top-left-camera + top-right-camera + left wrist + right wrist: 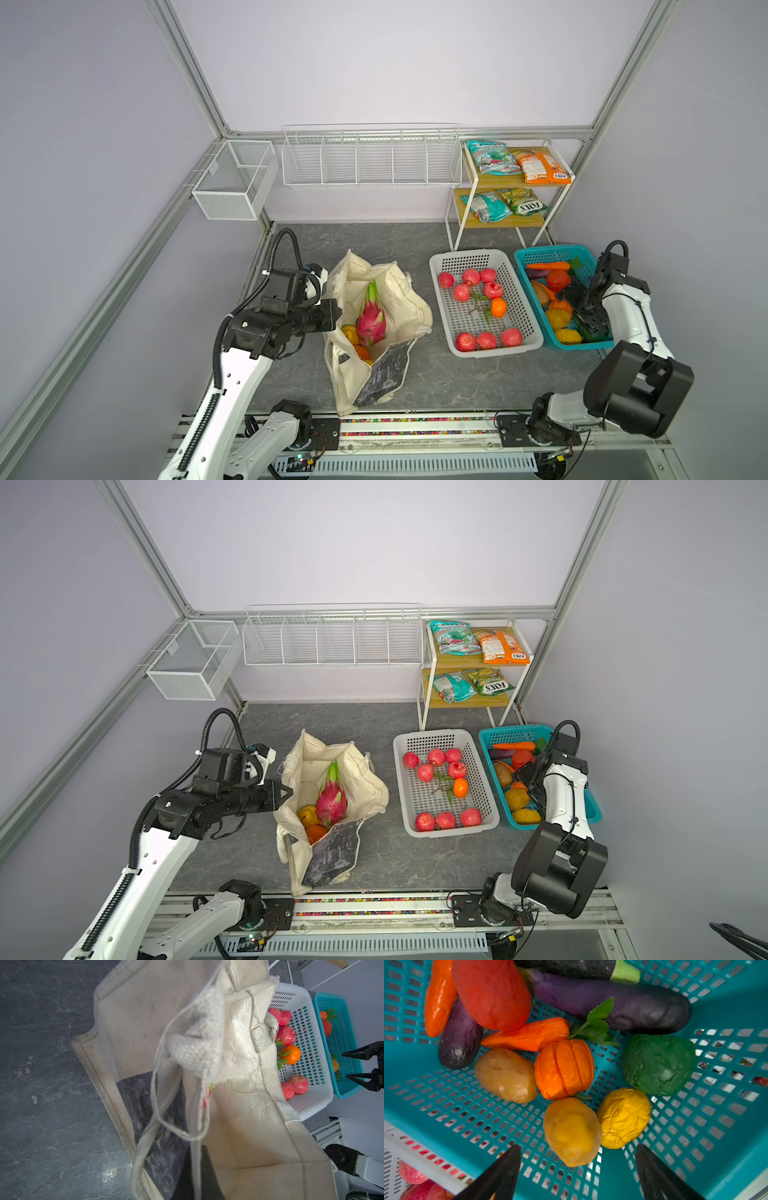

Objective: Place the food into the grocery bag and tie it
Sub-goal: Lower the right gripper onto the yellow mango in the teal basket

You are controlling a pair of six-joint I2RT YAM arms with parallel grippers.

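Twin overhead views; wrist cameras close on tote (pixel 239 1064), teal basket (pixel 716 1126).

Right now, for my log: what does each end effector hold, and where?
Left end effector: shut on the grocery bag's cream strap. Right end effector: open, empty.

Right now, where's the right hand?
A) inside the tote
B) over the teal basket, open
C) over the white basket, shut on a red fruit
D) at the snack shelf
B: the right hand hangs over the teal basket, and the right wrist view shows its jaws wide apart with nothing between them.
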